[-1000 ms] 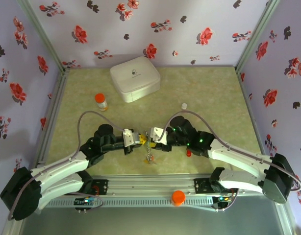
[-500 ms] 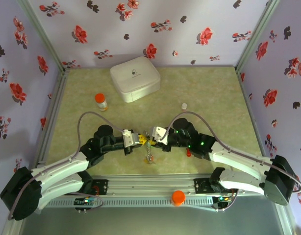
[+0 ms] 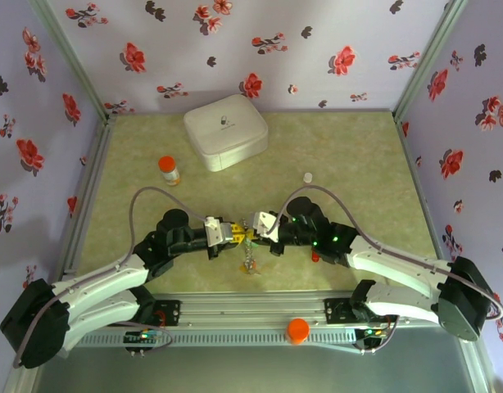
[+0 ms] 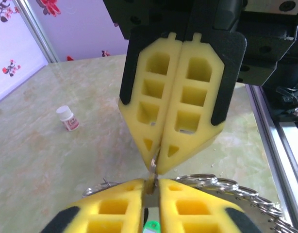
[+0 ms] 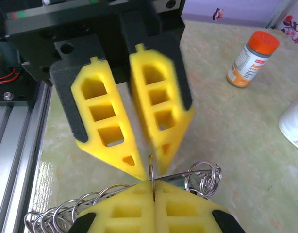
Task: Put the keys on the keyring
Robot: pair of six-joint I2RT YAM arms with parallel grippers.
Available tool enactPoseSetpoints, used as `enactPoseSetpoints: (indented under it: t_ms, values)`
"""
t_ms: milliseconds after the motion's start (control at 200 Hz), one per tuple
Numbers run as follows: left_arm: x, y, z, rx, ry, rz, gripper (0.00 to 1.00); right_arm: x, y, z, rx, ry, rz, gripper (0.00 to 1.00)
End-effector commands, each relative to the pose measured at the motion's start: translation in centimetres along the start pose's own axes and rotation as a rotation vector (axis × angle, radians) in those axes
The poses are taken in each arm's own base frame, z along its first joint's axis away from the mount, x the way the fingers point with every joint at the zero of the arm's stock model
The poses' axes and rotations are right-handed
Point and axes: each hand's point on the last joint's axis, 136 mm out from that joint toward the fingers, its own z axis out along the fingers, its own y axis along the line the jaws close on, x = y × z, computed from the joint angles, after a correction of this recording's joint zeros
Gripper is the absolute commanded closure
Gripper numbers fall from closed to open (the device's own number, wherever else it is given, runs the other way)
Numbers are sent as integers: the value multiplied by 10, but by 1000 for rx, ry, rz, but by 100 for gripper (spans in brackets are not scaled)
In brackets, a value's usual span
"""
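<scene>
My two grippers meet tip to tip above the table's front middle, the left gripper (image 3: 237, 236) facing the right gripper (image 3: 252, 232). The keyring (image 3: 250, 260), a bunch of thin metal loops, hangs below them. In the right wrist view my right gripper (image 5: 153, 185) is shut on a thin metal loop of the keyring (image 5: 52, 213) that stands edge-on. The left gripper (image 5: 151, 172) has its pads a little apart around that loop, and one finger is blurred. A green key head (image 4: 151, 226) shows under the left gripper (image 4: 150, 183). Other keys are hidden in the bunch.
An orange-capped pill bottle (image 3: 169, 169) stands left of centre and a white rounded case (image 3: 225, 131) sits at the back. A small white vial (image 3: 308, 177) is at the right. A small red piece (image 3: 315, 256) lies beside the right arm. The metal rail (image 3: 235, 311) runs along the front.
Both grippers stay tip to tip with the bunch hanging below. The right wrist has shifted slightly; little else differs in the top view.
</scene>
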Motion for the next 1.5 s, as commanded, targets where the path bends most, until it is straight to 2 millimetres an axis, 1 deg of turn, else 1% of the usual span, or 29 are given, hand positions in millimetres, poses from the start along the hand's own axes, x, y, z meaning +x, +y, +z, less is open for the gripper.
enactPoseSetpoints:
  t_ms: [0,175,365,430,515,615,890,1310,1405,1495]
  values:
    - [-14,0,-2,-7,-54,40,76,-12,0,-2,-9,-36,-7,100]
    - [-11,-4,-2,5,-47,27,76,-12,1,-3,-9,-40,-19,100]
    - [-6,-11,-3,39,-23,23,79,-11,0,-6,0,-38,-39,100]
    - [-5,-12,-3,39,-14,30,77,-11,0,-6,-1,-36,-45,100]
    - [-5,-10,-3,31,-10,37,73,-10,1,-6,-5,-29,-54,100]
    - [-3,-11,-3,33,3,42,72,-10,3,-6,-11,-26,-64,100]
    - [-2,-12,-1,43,11,61,84,-14,2,-6,-19,-37,-82,100]
    - [-5,-12,1,44,4,80,95,-18,5,0,-56,-41,-81,100]
    - [-6,-12,0,45,1,81,100,-17,5,-1,-55,-38,-80,100]
    - [-6,-12,0,43,-1,85,100,-15,5,-1,-50,-30,-79,100]
